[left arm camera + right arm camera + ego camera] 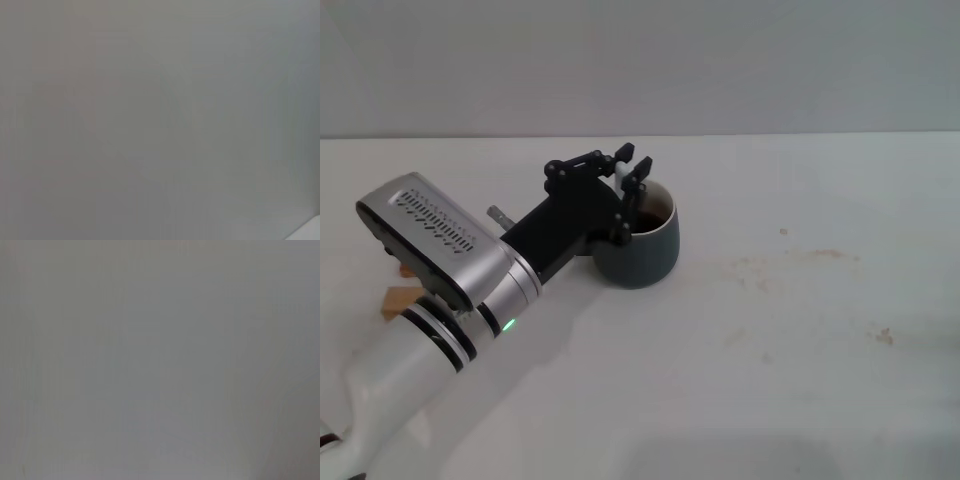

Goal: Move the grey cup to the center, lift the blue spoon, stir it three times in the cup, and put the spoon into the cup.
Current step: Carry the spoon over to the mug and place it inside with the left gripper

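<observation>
In the head view the grey cup (642,250) stands upright on the white table (800,330), a little left of the middle. My left gripper (629,172) hangs over the cup's far left rim, shut on the pale blue handle of the blue spoon (622,180). The spoon points down into the cup and its bowl is hidden inside. The cup's handle is hidden behind my left arm. My right gripper is out of view. Both wrist views show only plain grey.
A small wooden block (398,300) lies at the table's left, partly behind my left arm (450,270). The table's right half bears faint brown stains (790,262).
</observation>
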